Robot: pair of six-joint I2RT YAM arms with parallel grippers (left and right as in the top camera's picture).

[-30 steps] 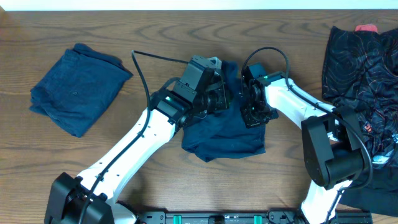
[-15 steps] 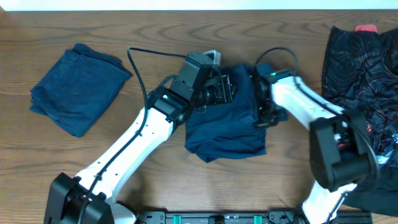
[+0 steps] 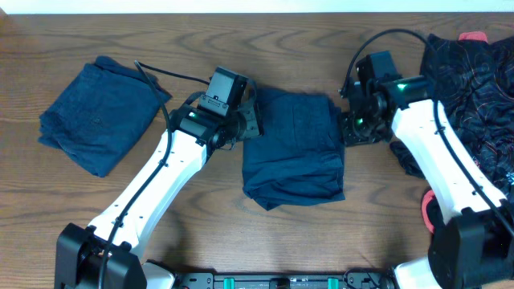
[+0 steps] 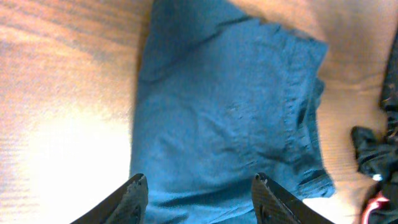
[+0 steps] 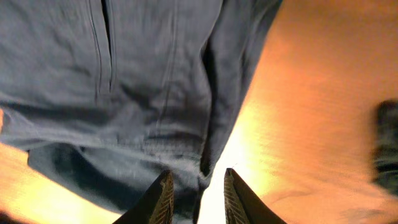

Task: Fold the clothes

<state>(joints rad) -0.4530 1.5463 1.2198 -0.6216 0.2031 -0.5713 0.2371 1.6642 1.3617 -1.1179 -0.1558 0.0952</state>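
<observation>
One dark blue garment (image 3: 293, 148) lies folded into a rough rectangle at the middle of the bench (image 3: 361, 233), its long sides running from 12 to 6 o'clock. The top surface is fairly flat, with a stitched seam and hem showing toward its 3 o'clock side. The lower edge at 6 o'clock is lumpy, and a layer sticks out at 7 o'clock.

The left gripper (image 3: 249, 120) hovers at the garment's 10 o'clock corner. Its fingers (image 4: 135, 194) are spread wide with nothing between them. The right gripper (image 3: 353, 128) sits just off the 2 o'clock corner. Its fingers (image 5: 163, 194) are parted by a narrow gap, and the garment's edge shows through that gap rather than being pinched in it.

A second blue garment, the folded pile (image 3: 100, 112), rests well apart at 9 o'clock. A heap of black patterned clothes (image 3: 474, 88) fills the bench's 3 o'clock side, with a red scrap (image 3: 474, 36) at its top. The right arm crosses over part of that heap.

A second ago both grippers were close together over the top half of the garment, hiding it. They have since pulled out to opposite sides, leaving the whole fold uncovered.
</observation>
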